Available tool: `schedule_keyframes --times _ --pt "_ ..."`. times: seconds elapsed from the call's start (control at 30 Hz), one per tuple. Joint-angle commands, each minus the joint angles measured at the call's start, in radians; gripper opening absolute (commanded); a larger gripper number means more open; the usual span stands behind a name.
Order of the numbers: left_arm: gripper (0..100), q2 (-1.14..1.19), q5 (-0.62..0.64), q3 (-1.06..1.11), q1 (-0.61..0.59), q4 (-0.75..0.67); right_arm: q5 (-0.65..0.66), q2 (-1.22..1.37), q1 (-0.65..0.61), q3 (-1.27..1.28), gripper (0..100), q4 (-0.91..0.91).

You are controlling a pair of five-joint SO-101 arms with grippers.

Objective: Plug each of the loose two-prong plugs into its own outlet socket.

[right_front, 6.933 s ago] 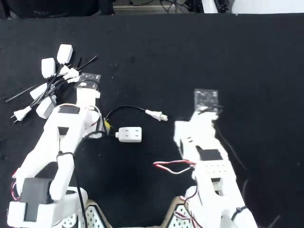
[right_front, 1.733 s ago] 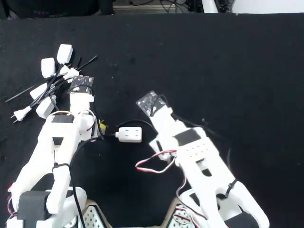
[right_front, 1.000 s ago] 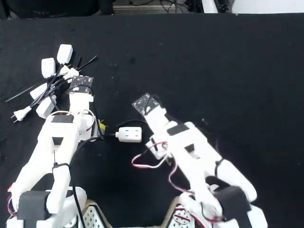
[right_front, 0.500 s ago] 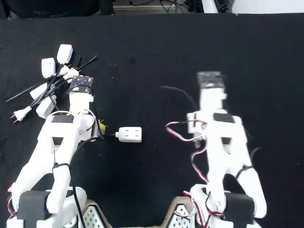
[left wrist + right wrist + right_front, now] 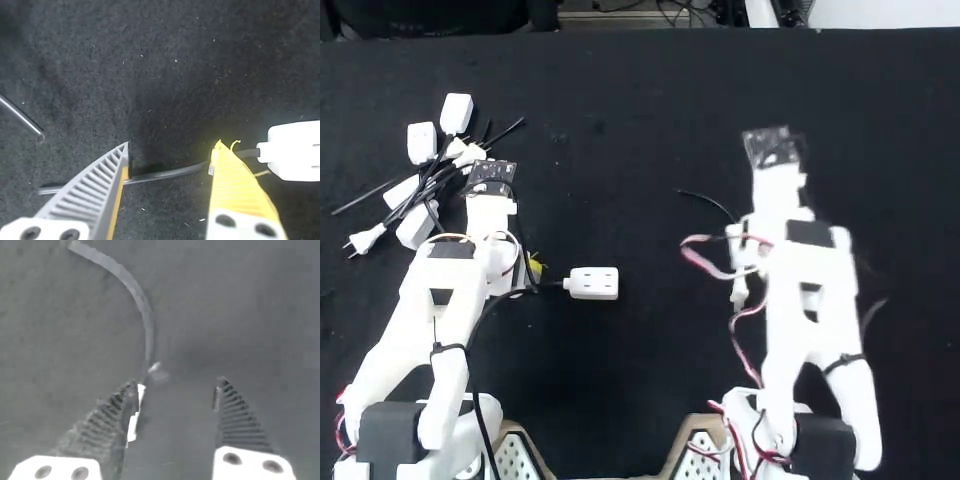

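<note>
Counted in high view: 2 arms, 1 separate outlet socket (image 5: pixel 593 283), 1 tangled pile (image 5: pixel 430 175). In the pile approx. 4 white blocks are made out, plus 1 clear two-prong plug (image 5: pixel 360 241) at its 8 o'clock edge. The exact no. can't be told, as black cords are crossed over everything.

The pile is placed at approx. 10 o'clock on the black table (image 5: pixel 650 110). The socket is found near centre, w/ its cable led off toward 9 o'clock under the L arm (image 5: pixel 445 290).

L gripper (image 5: pixel 171 147): fingers are held apart, straddling the socket's cable (image 5: pixel 165 172) w/o touching it. The socket (image 5: pixel 295 150) is seen just beyond the yellow finger.

The R arm (image 5: pixel 800 270) is stretched from 5 o'clock toward 1 o'clock. R gripper (image 5: pixel 176 383): fingers are spread, nothing clamped between them. A small white plug tip (image 5: pixel 155 368) is seen right by one finger; contact can't be told due to blur. Its black cord (image 5: pixel 142 305) is curved away from there. In high view that cord (image 5: pixel 710 203) is shown emerging at the arm's 10 o'clock side, w/ the plug itself hidden by the arm.

Red/white wires (image 5: pixel 705 255) are looped off the R arm.
</note>
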Motion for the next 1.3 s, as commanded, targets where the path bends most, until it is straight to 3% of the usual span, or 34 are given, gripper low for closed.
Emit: schedule_keyframes --times 0.0,0.13,0.23,0.47,0.7,0.97,1.13,1.2,1.27 --pt "26 -0.034 0.002 -0.012 -0.012 -0.005 0.591 -0.035 0.08 -0.074 23.9 0.009" --pt "26 -0.034 0.002 -0.012 -0.012 -0.005 1.126 -0.027 0.075 0.039 24.0 0.008" --pt "26 -0.034 0.002 -0.012 -0.012 -0.005 1.306 -0.027 0.063 0.119 24.0 -0.055" --pt "26 -0.034 0.002 -0.012 -0.012 -0.005 1.409 -0.025 0.014 0.289 23.7 -0.402" --pt "26 -0.034 0.002 -0.013 -0.012 -0.005 1.419 -0.025 -0.084 0.406 23.7 -0.523" --pt "26 -0.034 0.0 -0.024 -0.013 0.0 1.419 -0.025 -0.124 0.463 23.5 -0.529" --pt "26 -0.034 0.0 -0.024 -0.013 0.002 1.39 -0.027 -0.132 0.438 10.9 -0.531" --pt "26 -0.034 0.0 -0.024 -0.013 0.002 1.306 -0.027 -0.146 0.417 1.4 -0.537" --pt "26 -0.034 0.0 -0.024 -0.013 0.002 1.206 -0.027 -0.152 0.395 2.4 -0.569"
